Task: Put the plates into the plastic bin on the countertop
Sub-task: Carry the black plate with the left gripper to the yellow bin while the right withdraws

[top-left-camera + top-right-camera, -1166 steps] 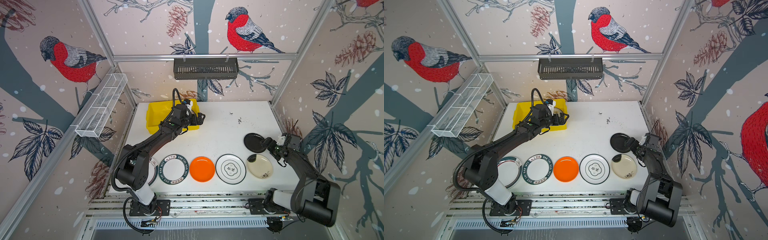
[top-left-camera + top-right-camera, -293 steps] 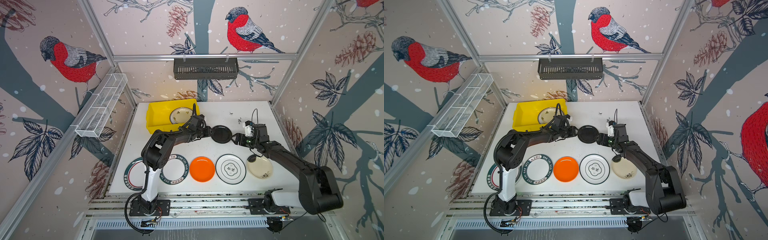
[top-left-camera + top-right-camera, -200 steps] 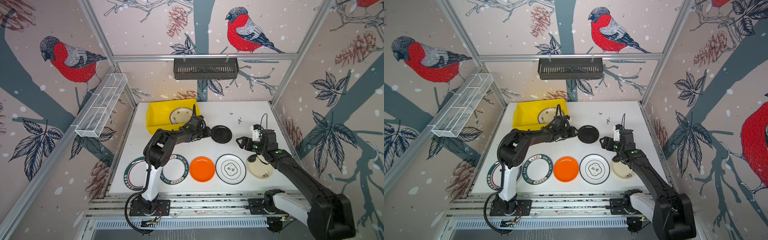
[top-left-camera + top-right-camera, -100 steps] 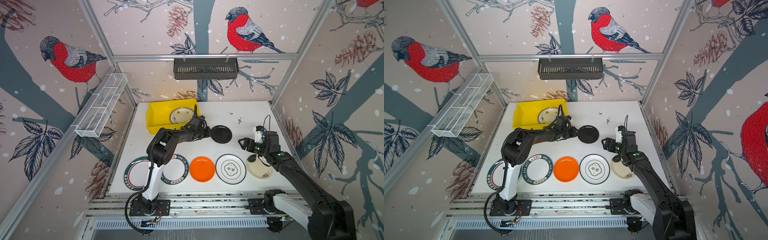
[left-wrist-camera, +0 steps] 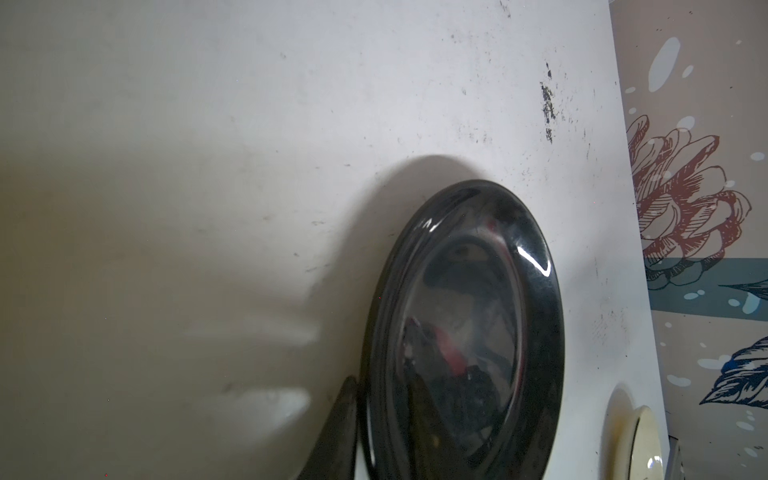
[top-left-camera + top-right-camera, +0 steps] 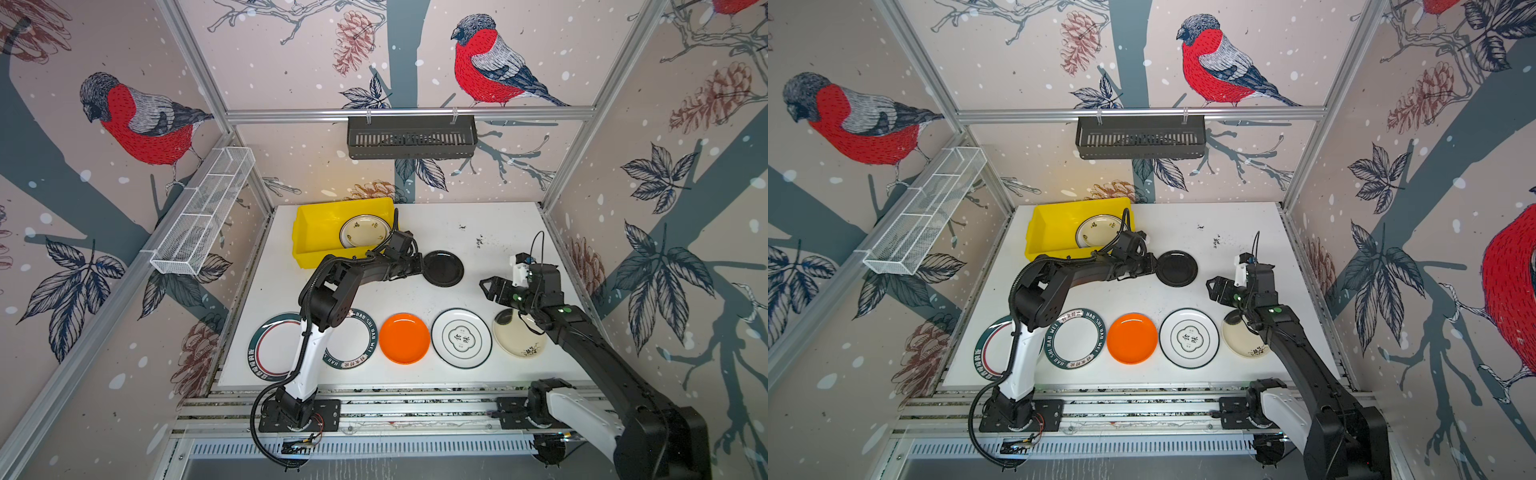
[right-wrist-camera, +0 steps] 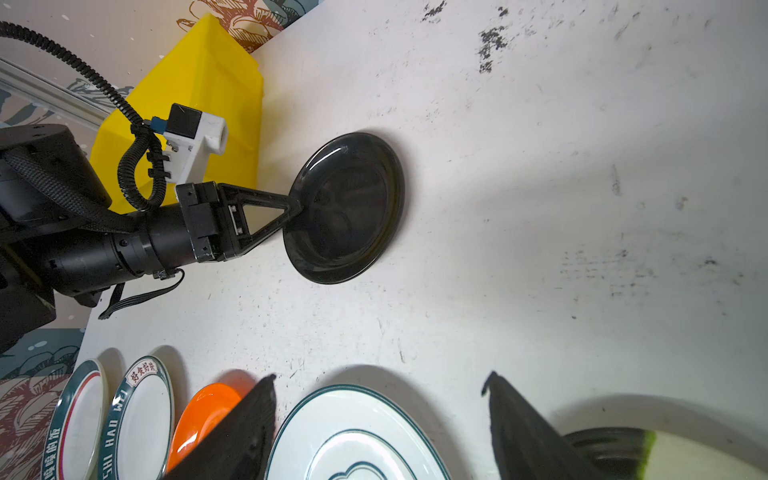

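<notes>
Your left gripper clamps the rim of the black plate, which lies on the countertop just ahead of its fingertips, the plastic bin sits close behind its wrist, and your right gripper hangs with jaws spread wide, holding nothing.

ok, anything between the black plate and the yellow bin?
Yes, the left gripper and its wrist, over the white countertop that separates the round black plate from the yellow plastic bin. Only the left pincer, at the plate's rim, and its own arm lie along that line.
</notes>
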Tool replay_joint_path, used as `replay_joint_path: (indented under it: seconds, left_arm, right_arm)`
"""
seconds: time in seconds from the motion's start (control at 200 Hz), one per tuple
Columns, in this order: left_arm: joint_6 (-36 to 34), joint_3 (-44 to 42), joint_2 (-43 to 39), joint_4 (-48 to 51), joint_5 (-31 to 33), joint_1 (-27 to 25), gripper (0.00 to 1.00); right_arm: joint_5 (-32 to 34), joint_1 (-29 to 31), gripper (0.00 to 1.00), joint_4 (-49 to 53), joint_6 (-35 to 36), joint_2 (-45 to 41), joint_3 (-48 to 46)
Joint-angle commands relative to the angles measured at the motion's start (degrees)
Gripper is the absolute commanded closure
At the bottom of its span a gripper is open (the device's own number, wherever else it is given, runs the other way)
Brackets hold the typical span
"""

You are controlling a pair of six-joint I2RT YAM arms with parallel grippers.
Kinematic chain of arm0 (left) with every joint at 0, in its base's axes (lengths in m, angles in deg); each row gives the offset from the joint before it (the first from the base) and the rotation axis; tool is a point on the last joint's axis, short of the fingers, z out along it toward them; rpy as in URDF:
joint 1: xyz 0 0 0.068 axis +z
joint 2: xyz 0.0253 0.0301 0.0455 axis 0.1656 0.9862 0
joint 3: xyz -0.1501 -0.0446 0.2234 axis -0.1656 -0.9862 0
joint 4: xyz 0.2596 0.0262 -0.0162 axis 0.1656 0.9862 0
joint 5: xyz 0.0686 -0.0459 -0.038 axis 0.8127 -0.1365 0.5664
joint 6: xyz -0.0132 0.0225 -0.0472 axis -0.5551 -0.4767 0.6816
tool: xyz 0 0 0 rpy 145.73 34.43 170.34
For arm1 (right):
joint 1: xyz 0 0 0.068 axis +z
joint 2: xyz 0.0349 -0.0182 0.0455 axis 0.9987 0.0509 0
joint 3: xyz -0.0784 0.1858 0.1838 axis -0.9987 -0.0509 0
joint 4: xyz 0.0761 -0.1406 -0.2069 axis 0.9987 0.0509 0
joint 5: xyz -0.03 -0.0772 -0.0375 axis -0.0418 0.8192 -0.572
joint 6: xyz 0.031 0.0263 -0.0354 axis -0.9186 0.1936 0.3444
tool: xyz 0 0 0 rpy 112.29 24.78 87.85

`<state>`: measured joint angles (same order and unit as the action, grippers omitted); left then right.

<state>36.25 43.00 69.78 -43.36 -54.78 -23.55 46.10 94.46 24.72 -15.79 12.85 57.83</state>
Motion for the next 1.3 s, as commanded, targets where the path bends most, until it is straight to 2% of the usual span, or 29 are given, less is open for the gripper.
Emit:
replay_joint_path:
  seconds: [0.0, 0.055, 0.22, 0.391, 0.886, 1.107, 1.297]
  left_arm:
    - [-0.95, 0.72, 0.47, 2.14, 1.93, -0.14, 0.8]
    - [-1.55, 1.35, 0.83, 2.97, 2.47, -0.14, 0.85]
    - [-2.62, 2.94, 1.57, 5.58, 3.71, -0.23, 0.88]
    - [-2.76, 3.44, 1.49, 5.87, 3.97, -0.31, 1.0]
    - [-3.34, 3.38, -3.57, 5.34, 2.94, 0.1, 1.0]
    - [-1.85, 3.74, -5.93, 3.19, -3.33, 3.64, 1.0]
    - [-2.73, 3.17, -10.11, 3.73, -3.38, 7.13, 1.0]
  right_arm:
    - [-0.04, -0.35, 0.2, 0.11, 0.61, -0.2, -0.12]
    - [-0.01, -0.53, 0.2, 0.11, 0.66, -0.25, -0.21]
    - [-0.18, -1.13, 0.21, 0.2, 0.7, -0.58, -0.47]
    - [-0.52, -1.66, 0.21, 0.14, 0.54, -1.07, -0.81]
    - [-5.57, -3.06, 0.2, -1.59, -0.06, -1.95, -2.05]
    - [-12.49, -4.9, 0.2, -5.44, -3.06, -1.86, -3.35]
    - [-13.85, -5.43, 0.2, -7.22, -4.83, -3.16, -4.14]
